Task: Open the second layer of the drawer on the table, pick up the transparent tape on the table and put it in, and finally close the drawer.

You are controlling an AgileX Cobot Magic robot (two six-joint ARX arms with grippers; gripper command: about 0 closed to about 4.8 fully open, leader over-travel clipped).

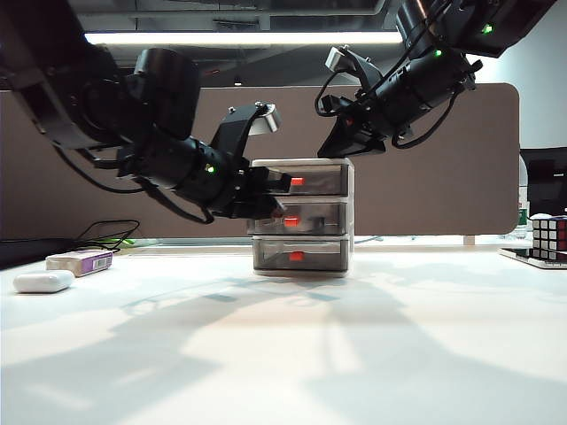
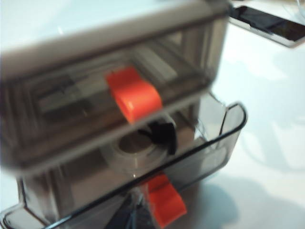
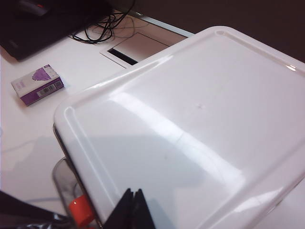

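Observation:
The drawer [image 1: 303,217] is a white-framed cabinet with three smoky grey layers, standing mid-table. Its second layer [image 2: 217,138] is pulled out, and the transparent tape [image 2: 125,153] lies inside it, its dark cutter [image 2: 163,135] upward. My left gripper [image 2: 138,210] is shut, its tips against that layer's front right beside the red-orange handle [image 2: 164,200]; in the exterior view the left gripper [image 1: 282,211] is at the cabinet's front. My right gripper [image 3: 132,196] is shut and rests on the cabinet's white top [image 3: 200,124]; the exterior view shows the right gripper [image 1: 333,152] above the top's edge.
A white oval case [image 1: 42,282] and a purple-and-white box [image 1: 81,261] lie at the table's far left; the box [image 3: 38,85] also shows in the right wrist view. A Rubik's cube [image 1: 549,237] stands on a flat item at the right edge. Cables [image 3: 102,28] trail behind.

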